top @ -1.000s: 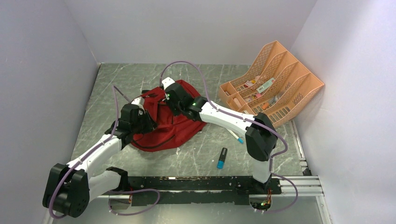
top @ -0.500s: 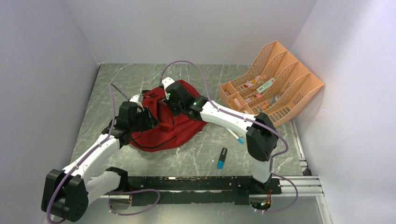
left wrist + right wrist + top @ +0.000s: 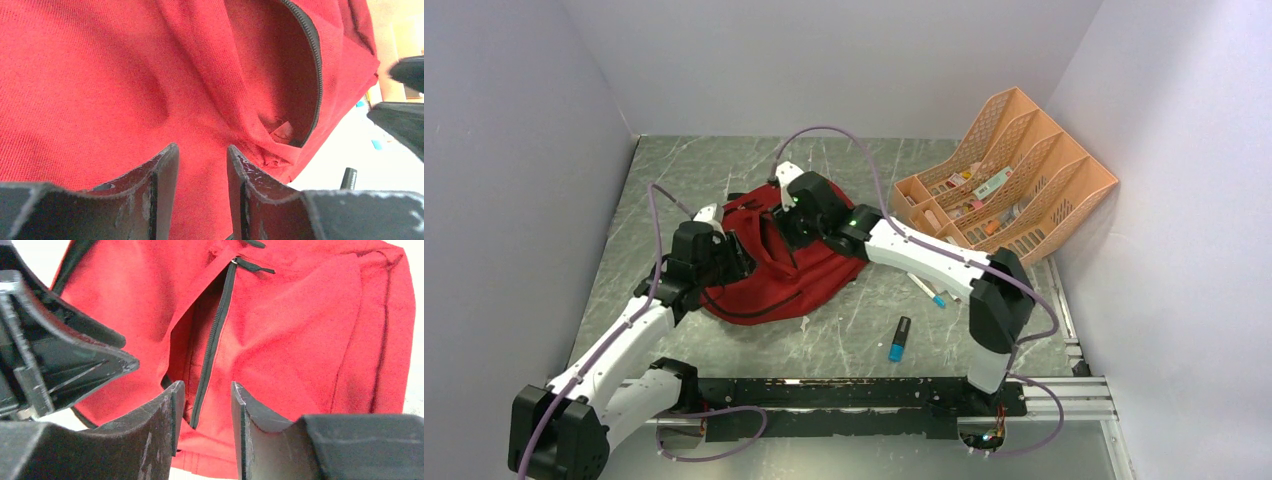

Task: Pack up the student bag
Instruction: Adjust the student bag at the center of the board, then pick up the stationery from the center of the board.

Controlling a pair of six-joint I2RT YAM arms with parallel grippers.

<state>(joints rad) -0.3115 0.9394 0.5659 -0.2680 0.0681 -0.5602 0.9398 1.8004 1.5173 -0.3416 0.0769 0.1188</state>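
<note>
Soft red bag [image 3: 769,285] slumped flat at mid-table, under both arms. Left gripper [image 3: 200,150] narrowly parted just above the cloth, pinching nothing visible. Right gripper [image 3: 202,385] likewise narrow, poised over the zipper [image 3: 215,335] of the gaping pocket. Likely trouble: catching one loose layer and dragging the whole bag instead of spreading its mouth, or knocking the two grippers together at such close quarters. Not yet packed: marker [image 3: 899,339] and pen [image 3: 927,290] on the table [image 3: 844,335], outside the peach organiser [image 3: 1064,195].
</note>
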